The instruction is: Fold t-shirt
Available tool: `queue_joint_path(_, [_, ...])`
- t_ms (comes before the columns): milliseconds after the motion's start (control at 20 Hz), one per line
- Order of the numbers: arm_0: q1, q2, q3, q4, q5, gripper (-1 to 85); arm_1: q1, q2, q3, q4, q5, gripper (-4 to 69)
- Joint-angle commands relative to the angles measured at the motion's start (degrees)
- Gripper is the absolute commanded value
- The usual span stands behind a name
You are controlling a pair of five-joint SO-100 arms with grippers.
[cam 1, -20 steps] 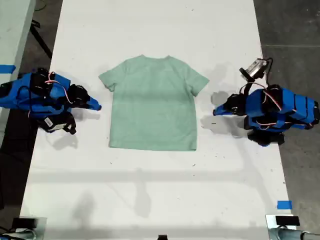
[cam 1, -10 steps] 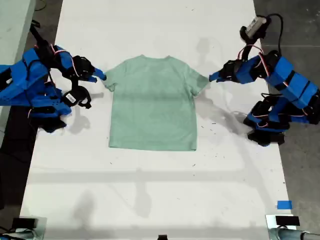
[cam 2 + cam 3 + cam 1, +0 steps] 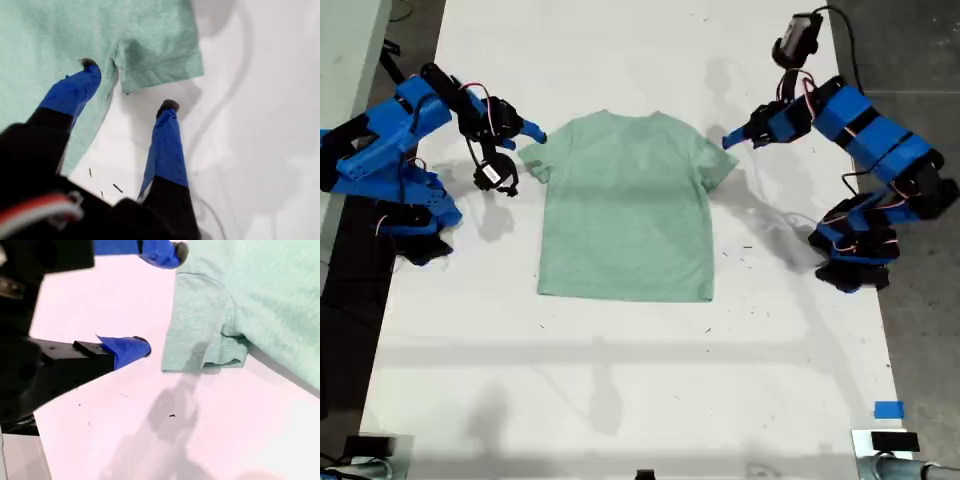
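Your t-shirt (image 3: 626,205) lies flat and unfolded on the white table (image 3: 620,380), pale mint green, its round neck toward the far edge in the exterior view and its hem nearer the camera. Both short sleeves are spread out to the sides.

At the sleeve on the exterior view's right, my first gripper (image 3: 730,140) hangs with its jaws spread wide. The first wrist view shows one blue fingertip (image 3: 90,65) over the cloth near the underarm seam and the other over bare table beside the sleeve hem; you cannot tell from these frames whether either tip touches the fabric. It holds nothing.

At the sleeve on the exterior view's left, my second gripper (image 3: 532,132) also stands wide open and empty. In the second wrist view (image 3: 160,300) one tip sits at the sleeve's edge and the other over bare table just beside the sleeve.

Both blue arms reach in from their bases at the table's side edges. A strip of blue tape (image 3: 888,409) marks the table's near corner on the exterior view's right.
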Motion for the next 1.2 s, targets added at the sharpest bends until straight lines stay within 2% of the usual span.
queue_joint_path(0, [-2.8, -3.6, 0.3, -4.3, 1.1, 30.3, 1.2, -3.7, 0.0, -6.0, -2.5, 28.1])
queue_joint_path(350, [-8.4, -19.8, -0.3, -10.8, 1.6, 30.2, 2.4, -22.0, -4.9, -13.4, -4.5, 27.7])
queue_joint_path(600, [-9.2, -32.5, -7.7, -11.8, 1.8, 31.2, 2.3, -34.3, -13.4, -13.4, -4.1, 24.8])
queue_joint_path(800, [-9.1, -40.8, -16.1, -9.0, 3.1, 29.6, 1.2, -38.4, -18.8, -10.8, -4.0, 20.3])
queue_joint_path(950, [-8.9, -48.3, -24.6, -3.3, 6.5, 17.4, 0.6, -40.4, -22.2, -7.7, -2.3, 1.3])
queue_joint_path(1000, [-8.7, -51.3, -28.3, -0.9, 8.1, 7.1, 0.2, -41.0, -23.6, -6.4, -1.9, -1.3])
queue_joint_path(1050, [-8.5, -53.9, -31.5, 1.4, 9.2, 0.8, -0.3, -41.3, -24.5, -5.5, -1.4, -1.3])
queue_joint_path(1150, [-7.4, -53.2, -32.3, 1.9, 9.8, -0.1, -1.4, -41.1, -25.9, -4.6, -0.5, -1.3])
